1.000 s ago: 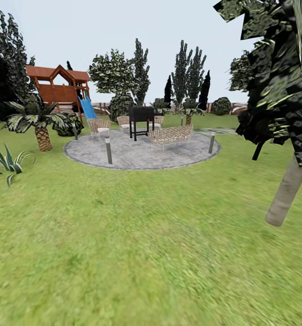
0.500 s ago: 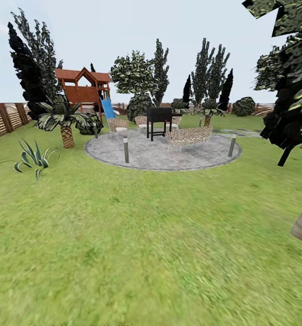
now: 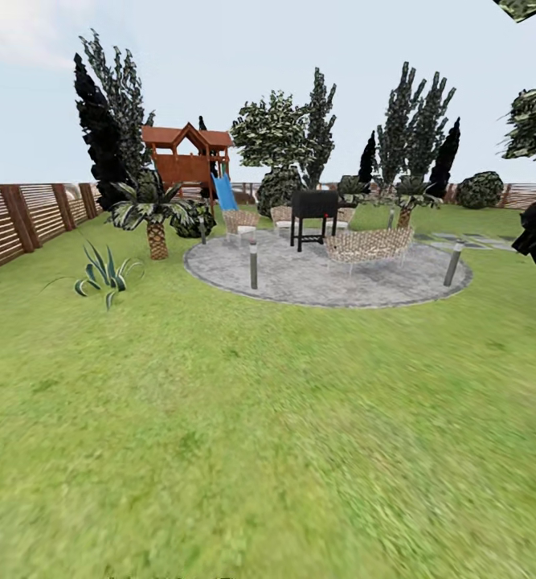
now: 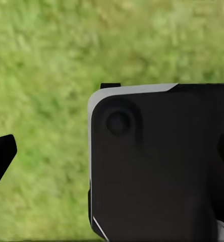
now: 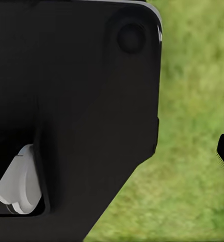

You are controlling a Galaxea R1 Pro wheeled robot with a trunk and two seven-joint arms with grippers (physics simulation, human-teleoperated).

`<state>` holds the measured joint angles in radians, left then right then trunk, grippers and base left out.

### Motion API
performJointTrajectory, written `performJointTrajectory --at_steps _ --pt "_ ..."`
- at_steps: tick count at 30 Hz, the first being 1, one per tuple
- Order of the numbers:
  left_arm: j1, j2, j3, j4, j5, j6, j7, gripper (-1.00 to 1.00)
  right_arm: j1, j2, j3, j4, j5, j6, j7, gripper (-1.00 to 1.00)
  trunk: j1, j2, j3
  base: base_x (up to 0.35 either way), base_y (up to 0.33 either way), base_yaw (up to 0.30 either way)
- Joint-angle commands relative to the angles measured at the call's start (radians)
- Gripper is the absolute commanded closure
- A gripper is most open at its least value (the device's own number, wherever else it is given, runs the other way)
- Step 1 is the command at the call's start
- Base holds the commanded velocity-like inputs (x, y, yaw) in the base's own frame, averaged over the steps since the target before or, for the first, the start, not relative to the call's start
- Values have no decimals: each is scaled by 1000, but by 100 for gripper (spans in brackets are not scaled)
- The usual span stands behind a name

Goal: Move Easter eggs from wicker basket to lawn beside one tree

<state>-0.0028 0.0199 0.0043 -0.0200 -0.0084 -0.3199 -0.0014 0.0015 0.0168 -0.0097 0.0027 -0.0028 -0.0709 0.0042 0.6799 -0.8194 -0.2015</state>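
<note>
Beneath both claws lies the lawn (image 3: pixel 243 450), with the patio (image 3: pixel 332 277) ahead, the fence (image 3: pixel 18 221) far left and a playhouse (image 3: pixel 187 157) behind.

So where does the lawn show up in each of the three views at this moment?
Head view: the lawn spreads across the whole lower part, around the grey paved patio.
Left wrist view: grass lies behind the robot's black body panel.
Right wrist view: grass lies beside a similar black panel.
Shared landmark: the short green grass itself.
</note>
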Motion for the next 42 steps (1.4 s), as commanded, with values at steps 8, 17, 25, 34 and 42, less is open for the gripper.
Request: performJointTrajectory --at_steps 8,17,25,34,42 --pt "0 0 0 0 0 -3 0 -100 0 0 -1 0 0 -4 0 -100 -31 55 24 0 3 263" --pt "0 0 0 0 1 -3 -2 -100 0 0 -1 0 0 -4 0 -100 -65 118 52 0 136 263" --pt "0 0 0 0 1 -4 -2 -100 0 0 0 0 0 -4 0 -100 -96 174 77 0 273 263" --pt "-1 0 -1 0 0 -3 -2 -100 0 0 0 0 0 -4 0 -100 -130 237 106 0 209 263" --pt "-1 0 0 0 -1 -4 -2 -100 0 1 0 0 0 -4 -1 -100 -161 293 131 0 24 263"
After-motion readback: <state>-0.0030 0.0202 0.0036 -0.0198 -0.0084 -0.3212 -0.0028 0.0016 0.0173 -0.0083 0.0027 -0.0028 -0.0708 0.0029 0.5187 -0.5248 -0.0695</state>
